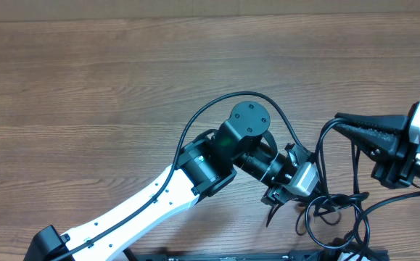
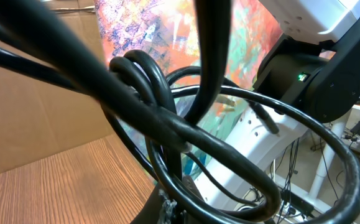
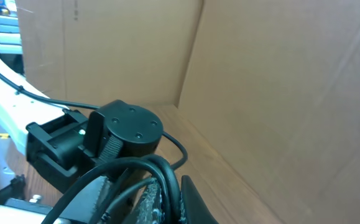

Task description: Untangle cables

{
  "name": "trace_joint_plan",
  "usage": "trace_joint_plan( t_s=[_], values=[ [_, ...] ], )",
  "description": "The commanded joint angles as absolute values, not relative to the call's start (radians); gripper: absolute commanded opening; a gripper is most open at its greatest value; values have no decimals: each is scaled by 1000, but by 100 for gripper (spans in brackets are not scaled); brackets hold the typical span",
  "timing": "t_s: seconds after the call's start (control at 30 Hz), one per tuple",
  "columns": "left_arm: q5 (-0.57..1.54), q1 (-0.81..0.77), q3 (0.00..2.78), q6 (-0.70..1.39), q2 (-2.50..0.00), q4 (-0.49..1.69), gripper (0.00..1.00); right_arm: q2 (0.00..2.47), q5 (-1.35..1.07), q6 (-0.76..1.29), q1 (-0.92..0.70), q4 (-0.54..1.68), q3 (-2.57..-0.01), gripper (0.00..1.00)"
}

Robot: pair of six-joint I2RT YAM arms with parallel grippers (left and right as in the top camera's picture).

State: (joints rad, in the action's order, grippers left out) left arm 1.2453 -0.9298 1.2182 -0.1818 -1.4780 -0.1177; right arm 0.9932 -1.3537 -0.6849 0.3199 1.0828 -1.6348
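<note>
Black cables bunched in loops at 4 o'clock above the desk | left tool clamped on the tangle near 5 o'clock | right tool at 3 o'clock, pinched tight on a strand that droops toward the loops

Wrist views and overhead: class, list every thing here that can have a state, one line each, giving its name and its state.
cables: tangled, looped over one another, not yet separated
left end effector: shut, apparently on the cables
right end effector: shut on the cables
</note>
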Motion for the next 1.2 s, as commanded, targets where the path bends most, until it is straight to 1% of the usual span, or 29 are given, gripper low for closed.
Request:
trace_joint_plan(
  t_s=[0.0,0.1,0.2,0.33,0.4,0.43,0.47,0.6,0.73,0.87,0.93,0.97,1.03,1.17],
  values=[
    [1291,-957,1220,-178,-1502,-108,4,994,-1275,-682,321,1060,-1637,4],
    [1288,-955,1220,-179,-1502,-109,4,994,-1249,-681,321,1061,-1637,4],
    [1237,-937,1220,-178,-1502,-109,4,994,-1246,-678,321,1087,-1637,7],
    [1201,-914,1220,-179,-1502,-116,4,994,-1246,-678,321,1144,-1637,17],
    [1201,-911,1220,-178,-1502,-131,4,994,-1246,-678,321,1169,-1637,24],
    [1202,-910,1220,-178,-1502,-141,4,994,-1246,-678,321,1187,-1637,30],
    [1201,-910,1220,-178,-1502,-157,4,994,-1246,-678,321,1201,-1637,33],
    [1201,-908,1220,-167,-1501,-194,4,994,-1239,-678,321,1239,-1637,41],
    [1197,-890,1220,-156,-1501,-199,4,994,-1201,-678,321,1285,-1637,53],
    [1197,-855,1220,-125,-1501,-199,4,994,-1186,-678,321,1320,-1637,60],
    [1197,-835,1220,-110,-1501,-200,4,994,-1185,-678,321,1332,-1637,70],
    [1198,-828,1220,-106,-1501,-200,4,994,-1186,-678,321,1337,-1637,82],
    [1198,-818,1220,-96,-1501,-200,4,994,-1185,-678,321,1346,-1637,100],
    [1198,-817,1220,-97,-1501,-200,4,994,-1165,-678,321,1366,-1637,100]
  ],
)
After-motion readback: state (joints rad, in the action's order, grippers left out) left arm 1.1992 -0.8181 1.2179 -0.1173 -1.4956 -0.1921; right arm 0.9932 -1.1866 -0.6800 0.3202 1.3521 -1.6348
